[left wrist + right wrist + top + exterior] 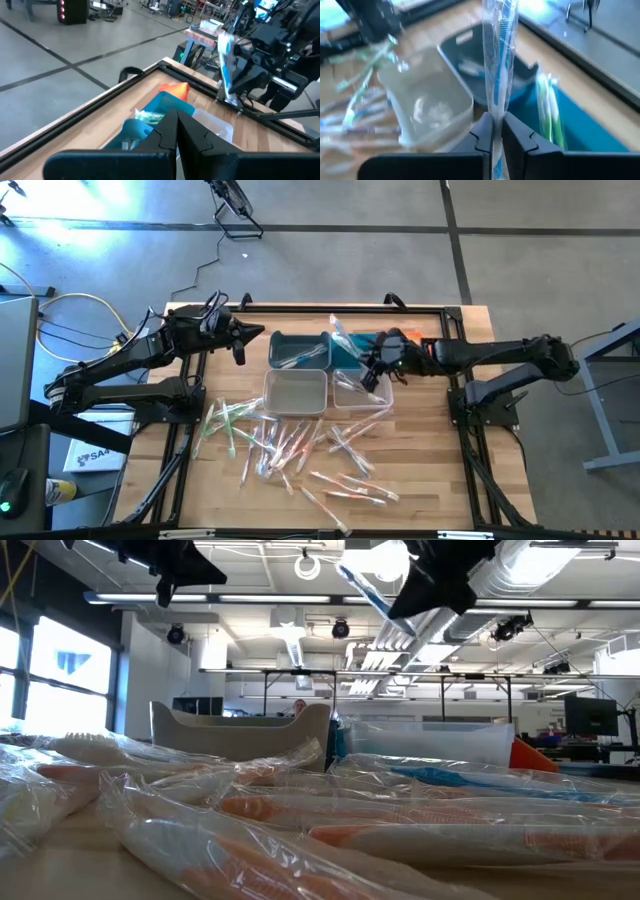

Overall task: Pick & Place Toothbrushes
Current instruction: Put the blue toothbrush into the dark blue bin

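Note:
My right gripper (pixel 372 375) hangs over the bins, shut on a blue toothbrush (pixel 500 45) in a clear wrapper. That toothbrush also shows in the left wrist view (pixel 224 65) and the low view (pixel 368 592). Many wrapped toothbrushes (pixel 290 445) lie loose on the wooden table, near the front. Green ones (pixel 547 107) lie in the blue bin (pixel 350 355). My left gripper (pixel 243 340) is shut and empty, held in the air at the far left, beside the dark teal bin (pixel 298 350). My right gripper pinches the wrapped blue toothbrush between its two fingers (pixel 482 132), on a stretch toward one end (pixel 496 112). Most of the brush sticks out past the fingertips. It is lifted clear above the bins and stands nearly upright in the left wrist view.
Two clear bins (pixel 295 392) (pixel 362 395) stand in front of the teal and blue ones. An orange cloth (pixel 388 338) lies at the far side by the right arm. A black frame (pixel 190 430) runs around the table top.

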